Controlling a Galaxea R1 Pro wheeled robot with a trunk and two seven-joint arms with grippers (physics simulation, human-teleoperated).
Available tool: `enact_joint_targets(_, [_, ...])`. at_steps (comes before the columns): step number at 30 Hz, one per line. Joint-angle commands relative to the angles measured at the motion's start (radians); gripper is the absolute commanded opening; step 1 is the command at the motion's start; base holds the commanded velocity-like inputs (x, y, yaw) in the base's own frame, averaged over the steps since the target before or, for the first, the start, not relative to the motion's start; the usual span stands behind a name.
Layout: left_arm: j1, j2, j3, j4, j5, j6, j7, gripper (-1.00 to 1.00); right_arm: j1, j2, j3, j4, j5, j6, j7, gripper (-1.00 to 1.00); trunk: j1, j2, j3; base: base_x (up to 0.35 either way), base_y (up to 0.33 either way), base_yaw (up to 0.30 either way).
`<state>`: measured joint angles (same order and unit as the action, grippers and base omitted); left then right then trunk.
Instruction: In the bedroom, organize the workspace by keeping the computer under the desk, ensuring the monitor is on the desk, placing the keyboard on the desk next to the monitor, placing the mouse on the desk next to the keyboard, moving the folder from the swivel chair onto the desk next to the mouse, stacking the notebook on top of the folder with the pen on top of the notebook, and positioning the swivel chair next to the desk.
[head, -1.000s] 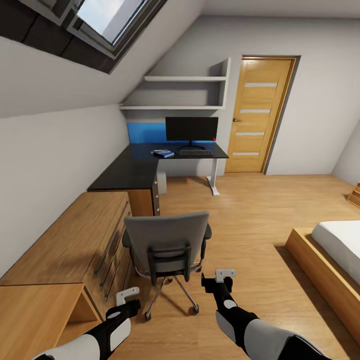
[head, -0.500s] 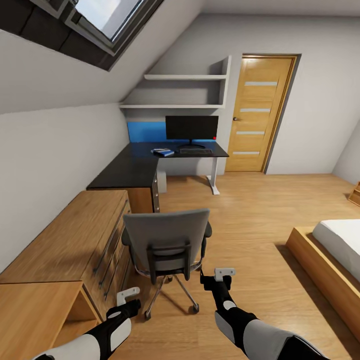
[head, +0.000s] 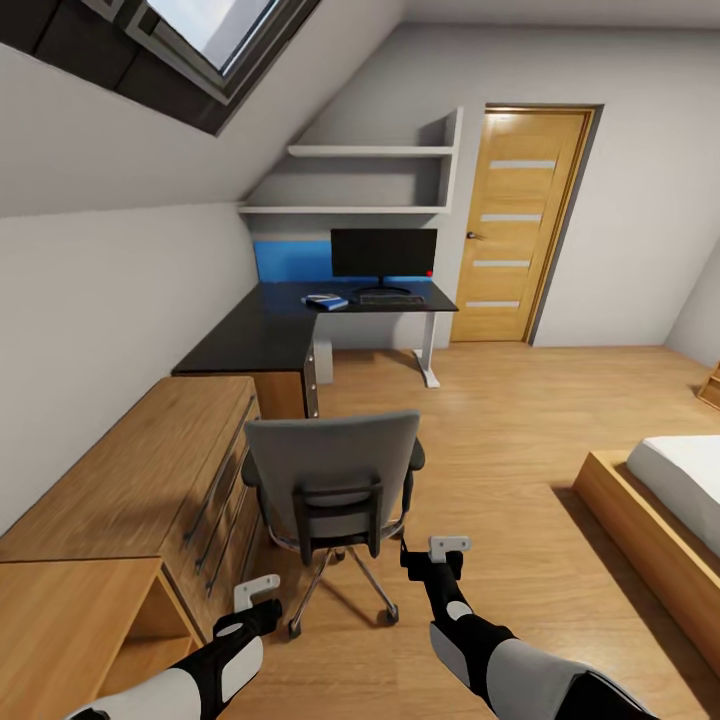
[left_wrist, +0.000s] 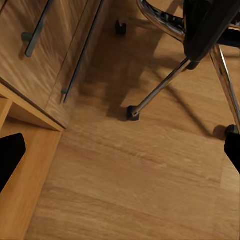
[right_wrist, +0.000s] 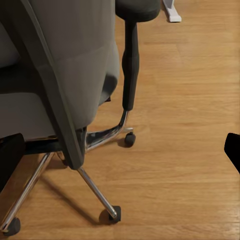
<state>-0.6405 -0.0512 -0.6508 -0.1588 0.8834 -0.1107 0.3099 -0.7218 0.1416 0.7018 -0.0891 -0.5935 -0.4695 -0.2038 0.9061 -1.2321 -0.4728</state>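
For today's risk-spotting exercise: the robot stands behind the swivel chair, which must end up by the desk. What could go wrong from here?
1. The swivel chair sits close beside the wooden chest; pushed askew, a castor may catch it.
2. It rolls on castors, so it might spin or drift instead of heading for the desk.
3. The right gripper is near the chair's base and could snag a chrome leg.

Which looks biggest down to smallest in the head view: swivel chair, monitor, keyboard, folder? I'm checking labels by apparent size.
1. swivel chair, though it sits nearest the camera, which inflates it.
2. monitor.
3. keyboard.
4. folder, close to the keyboard in apparent size, so that order is unsure.
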Motion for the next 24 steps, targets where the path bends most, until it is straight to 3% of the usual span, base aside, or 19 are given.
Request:
enact_joint_targets(1, [-0.001, 0.0, -0.009, 0.0, 0.009, -0.004, 0.005, 1.0, -0.001, 0.0, 0.009, 0.0, -0.003, -0.002, -0.006, 1.0, 0.004, -0.008, -0.004, 0.0, 0.0, 0.0])
enact_joint_targets(24, [-0.001, 0.002, -0.004, 0.007, 0.012, 0.003, 0.002, 1.0, -0.001, 0.0, 0.008, 0.002, -0.005, -0.001, -0.006, 1.0, 0.092, -0.169, -0.076, 0.0, 0.0, 0.0])
